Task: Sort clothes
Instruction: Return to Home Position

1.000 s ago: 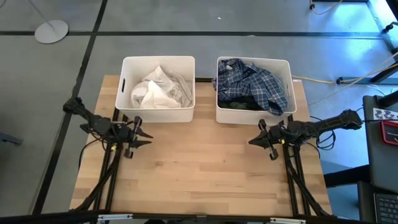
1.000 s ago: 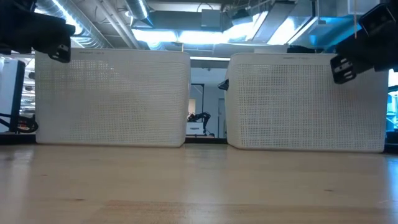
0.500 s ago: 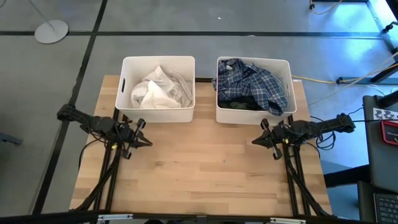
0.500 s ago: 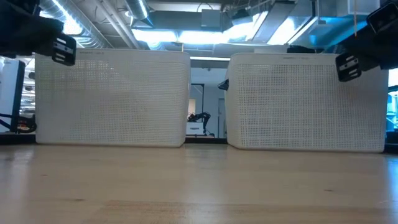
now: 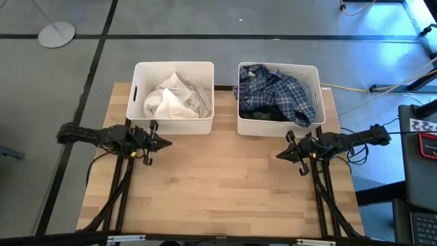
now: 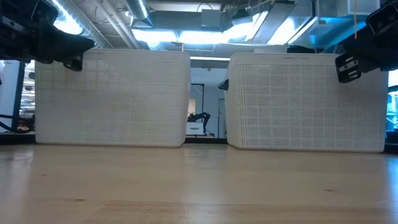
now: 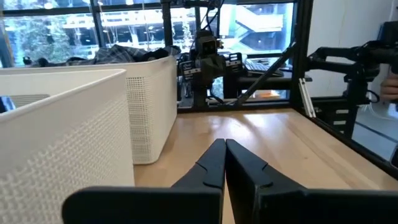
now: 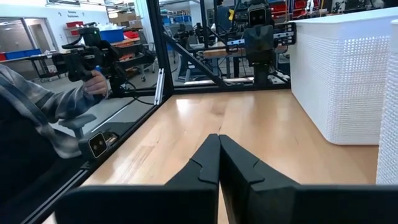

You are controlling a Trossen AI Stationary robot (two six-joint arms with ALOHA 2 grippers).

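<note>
- left gripper (image 5: 162,143), its fingers pressed together on nothing, hangs over the light wooden table (image 5: 218,191), tip aimed at the table's middle.
- just beside it stands a white rectangular plastic bin (image 5: 136,75) with white and pale grey garments (image 5: 174,99) heaped inside.
- right gripper (image 5: 280,156), likewise closed and holding nothing, faces it across the boards.
- beside that one, a second white plastic bin (image 5: 318,96) holds a navy-and-white plaid shirt (image 5: 280,89) over dark garments (image 5: 263,115).
- past the table's edge, a person's hand (image 8: 96,82) grips a black device.
</note>
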